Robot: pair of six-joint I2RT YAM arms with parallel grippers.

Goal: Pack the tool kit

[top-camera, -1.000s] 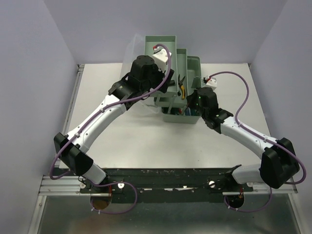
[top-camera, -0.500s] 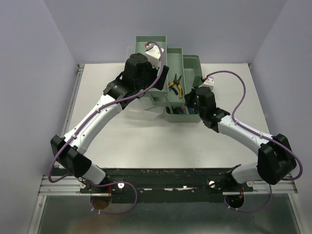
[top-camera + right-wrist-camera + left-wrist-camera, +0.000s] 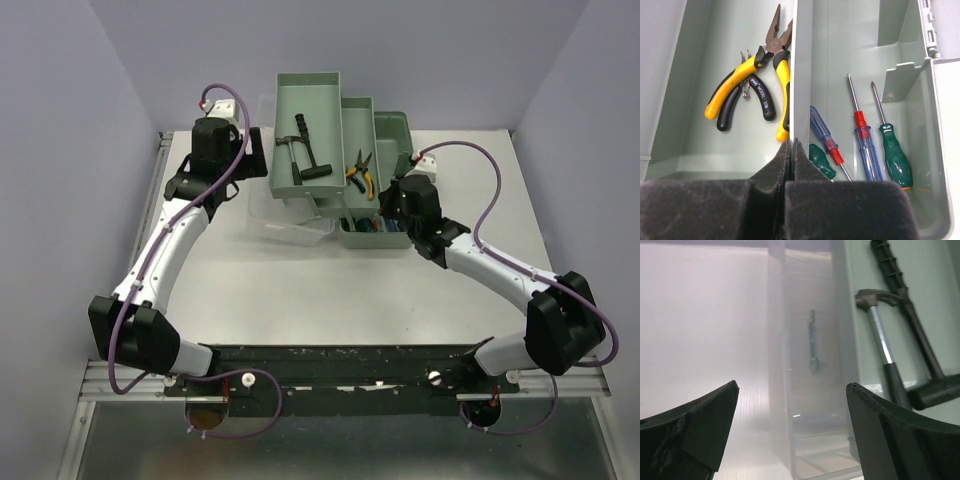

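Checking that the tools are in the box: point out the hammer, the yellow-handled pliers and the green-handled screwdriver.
hammer [image 3: 880,335], left wrist view, on its metal shaft.
yellow-handled pliers [image 3: 783,95], right wrist view, on one yellow handle.
green-handled screwdriver [image 3: 896,155], right wrist view, on its handle.

Pale lavender walls enclose a white table under even light

Place: robot lab cell | plain walls, white table (arms rail-mounted)
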